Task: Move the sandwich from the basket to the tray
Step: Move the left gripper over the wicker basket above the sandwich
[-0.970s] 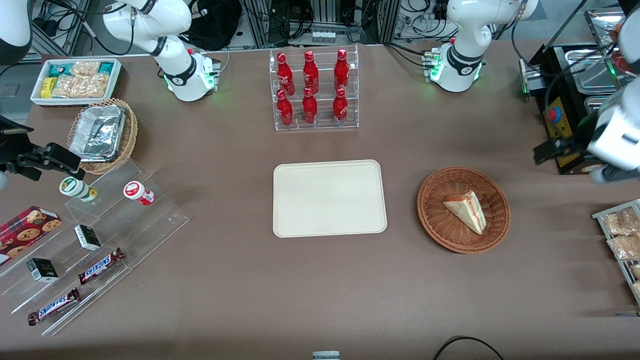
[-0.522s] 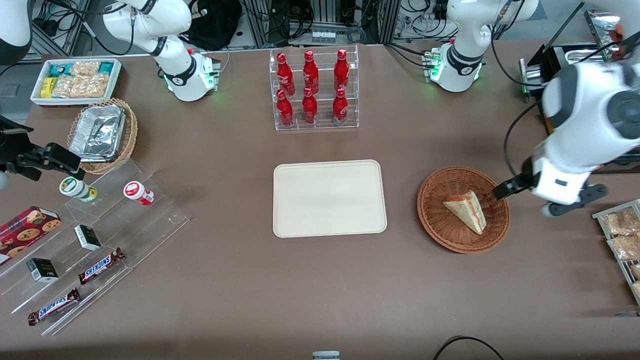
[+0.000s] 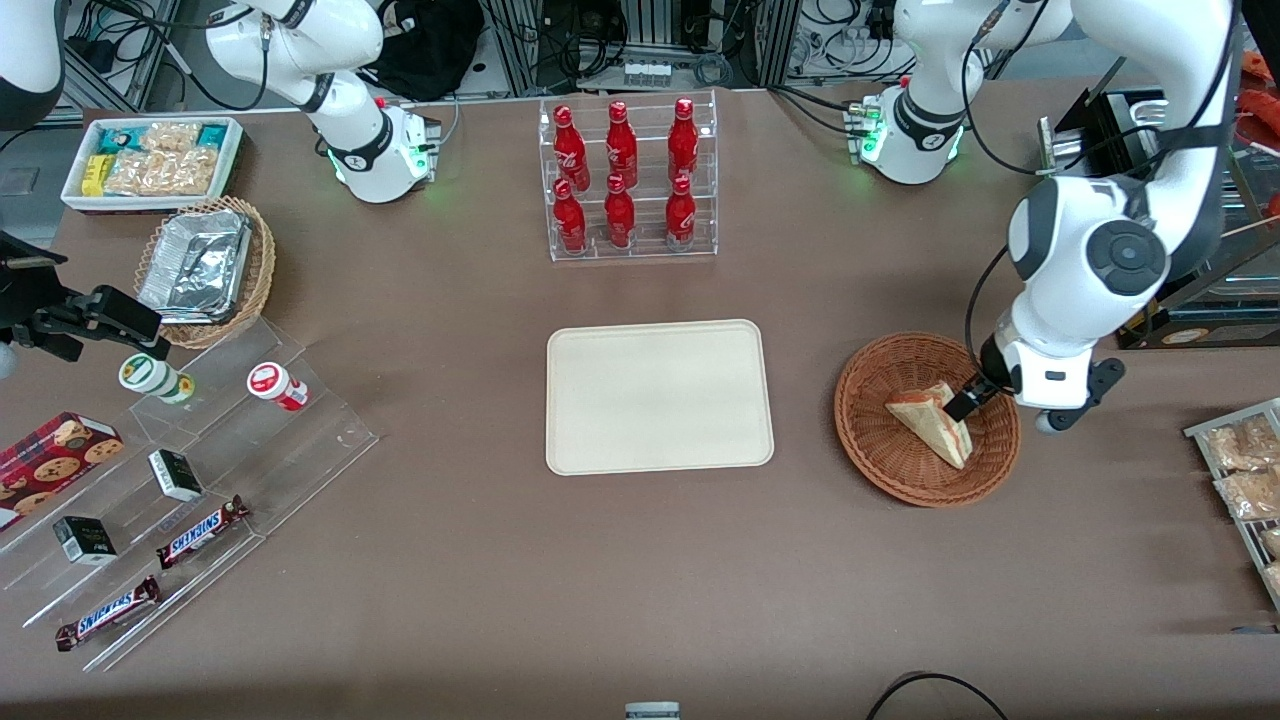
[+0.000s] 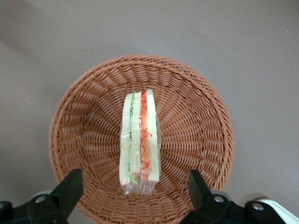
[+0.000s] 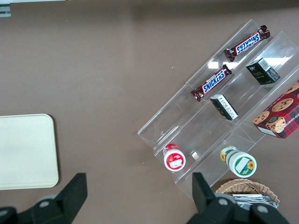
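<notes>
The sandwich point(image 3: 930, 422) is a wrapped white-bread wedge with a pink-red and cream stripe, lying in the round reddish-brown wicker basket point(image 3: 870, 440). In the left wrist view the sandwich point(image 4: 139, 142) lies in the middle of the basket point(image 4: 84, 135), filling edge up. My gripper point(image 3: 968, 402) hangs over the basket's rim on the working arm's side, well above the sandwich's thick end. It is open point(image 4: 133, 189), and its black fingers point(image 4: 70, 186) are still well clear of the sandwich. The cream tray point(image 3: 600, 440) lies bare at the table's middle, beside the basket.
A clear rack of red bottles point(image 3: 626, 180) stands farther from the camera than the tray. Toward the parked arm's end are a tan basket with foil containers point(image 3: 205, 270), a white snack bin point(image 3: 150, 160) and clear steps with snack bars point(image 3: 180, 480). Packets on a rack point(image 3: 1245, 480) lie near the working arm's end.
The left arm swung in from the table's edge toward the basket and came down; its gripper now hangs over the sandwich. Sandwich, basket and tray have not moved.
</notes>
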